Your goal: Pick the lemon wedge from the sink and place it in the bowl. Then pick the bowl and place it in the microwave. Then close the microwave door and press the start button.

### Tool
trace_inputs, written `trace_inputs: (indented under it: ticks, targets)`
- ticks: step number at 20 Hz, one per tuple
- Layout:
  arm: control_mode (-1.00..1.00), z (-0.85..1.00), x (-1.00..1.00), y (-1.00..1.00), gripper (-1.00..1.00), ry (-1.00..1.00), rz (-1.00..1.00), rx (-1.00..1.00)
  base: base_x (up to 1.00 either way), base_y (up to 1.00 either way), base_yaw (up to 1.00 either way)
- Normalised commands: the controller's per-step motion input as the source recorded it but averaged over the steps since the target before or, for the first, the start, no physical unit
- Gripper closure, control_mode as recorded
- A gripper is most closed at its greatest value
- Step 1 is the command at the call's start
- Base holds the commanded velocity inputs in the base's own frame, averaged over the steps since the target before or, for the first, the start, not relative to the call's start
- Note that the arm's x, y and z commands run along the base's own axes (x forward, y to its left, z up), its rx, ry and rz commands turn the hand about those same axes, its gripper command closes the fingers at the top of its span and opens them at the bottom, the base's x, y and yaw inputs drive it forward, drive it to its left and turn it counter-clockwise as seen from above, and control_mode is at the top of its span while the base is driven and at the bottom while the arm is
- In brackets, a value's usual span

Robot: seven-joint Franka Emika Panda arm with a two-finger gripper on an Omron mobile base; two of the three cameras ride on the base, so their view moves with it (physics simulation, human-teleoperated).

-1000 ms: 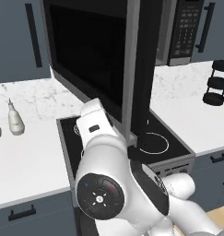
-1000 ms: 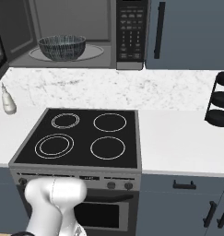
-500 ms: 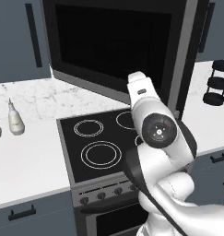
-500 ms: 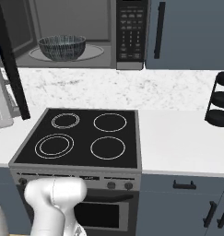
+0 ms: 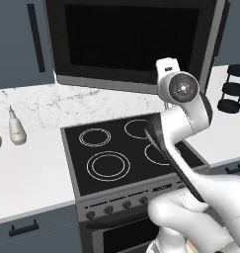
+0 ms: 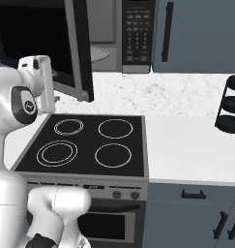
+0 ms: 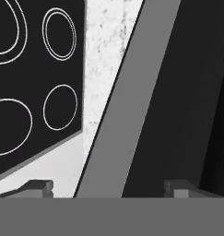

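Since half a second ago: wide black microwave door (image 5: 131, 44) with its large dark glass window swung further round toward closing, now spanning most of the left base view and hiding the cavity there. In the right base view, door (image 6: 39, 46) now angled across the front of the large black built-in microwave (image 6: 109, 36), steel edge standing near the keypad panel (image 6: 137, 31); earlier only a sliver of door at the far left. Wide round dark bowl, plain in that earlier view, now wholly covered; only a pale curved bit (image 6: 100, 54) of the turntable visible in the narrow gap between door edge and keypad. Lemon wedge too small or hidden to make out.

White arm moved across from the left, upper link raised against the door in both base views. Gripper (image 7: 109, 186) right up at the door's steel trim, two small dark fingertips (image 7: 39, 186) set wide apart, holding nothing.

Below: black four-ring stovetop (image 6: 87, 145), oven knobs along its front. White speckled marble surface (image 6: 186, 145) on both sides. Small white soap dispenser (image 5: 16, 129) on the left stretch; black tiered rack (image 6: 230, 104) at the right. Dark blue cabinet fronts (image 6: 196, 34) above and below.
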Motion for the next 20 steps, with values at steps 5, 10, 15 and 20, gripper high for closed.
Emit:
trace_inputs:
  ticks: [5, 10, 15, 20]
  targets:
    - [-1.00, 0.35, 1.00, -0.20, -1.00, 0.10, 0.00, 0.12, 0.00, 0.00, 0.00]
    - [-1.00, 0.08, 1.00, -0.03, -1.00, 0.06, 0.00, 0.09, 0.00, 0.00, 0.00]
    - [-1.00, -0.15, 1.00, 0.00, -1.00, 0.05, 0.04, 0.05, 0.00, 0.00, 0.00]
    - [-1.00, -0.28, 0.73, 0.00, -1.00, 0.00, 0.11, 0.02, 0.00, 0.00, 0.00]
